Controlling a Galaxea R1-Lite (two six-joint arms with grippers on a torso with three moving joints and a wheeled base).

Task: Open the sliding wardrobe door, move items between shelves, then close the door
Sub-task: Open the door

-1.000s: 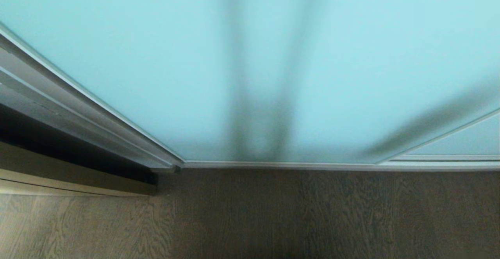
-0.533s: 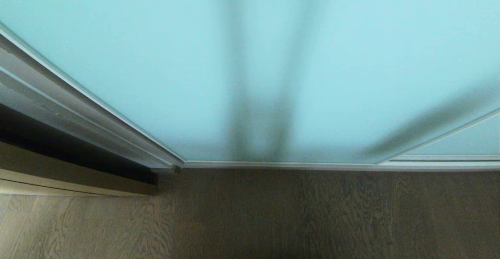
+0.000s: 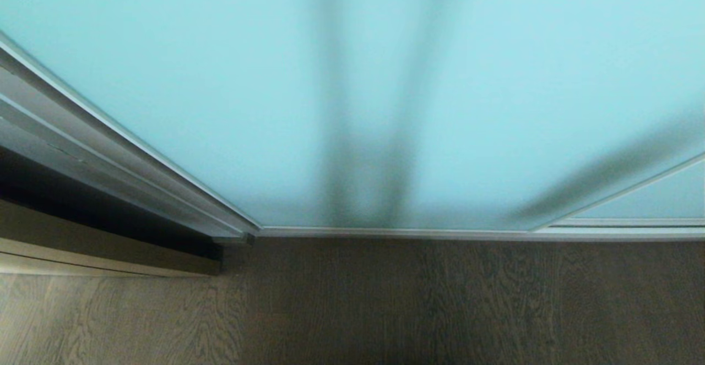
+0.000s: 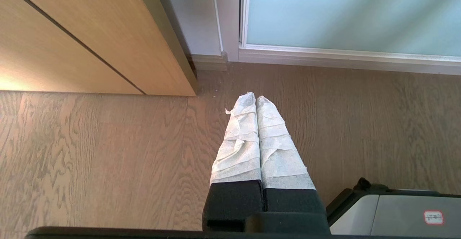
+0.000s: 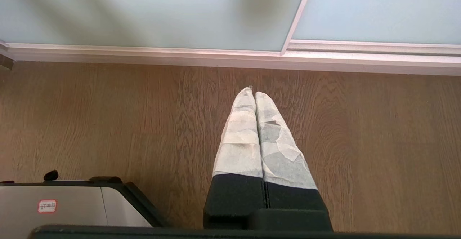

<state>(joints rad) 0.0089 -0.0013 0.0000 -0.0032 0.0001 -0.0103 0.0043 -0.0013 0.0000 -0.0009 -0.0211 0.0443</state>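
The sliding wardrobe door (image 3: pixel 220 79) is a frosted pale aqua panel in a slim silver frame, filling the head view above the floor, and it stands closed. It also shows in the left wrist view (image 4: pixel 342 15) and the right wrist view (image 5: pixel 144 12). A second glass panel (image 3: pixel 655 200) overlaps it at the right. My left gripper (image 4: pixel 255 97) hangs over the wooden floor, its white-taped fingers pressed together and holding nothing. My right gripper (image 5: pixel 254 92) hangs the same way, shut and empty. Neither arm appears in the head view. The items and the shelves are hidden behind the door.
Brown wood-grain floor (image 3: pixel 385 310) runs up to the silver bottom track (image 3: pixel 440 234). A tan wooden panel (image 4: pixel 90 40) stands to the left of the wardrobe frame (image 4: pixel 227 19). The robot's grey base (image 4: pixel 403 213) shows beside the left gripper and the same base (image 5: pixel 65 204) beside the right.
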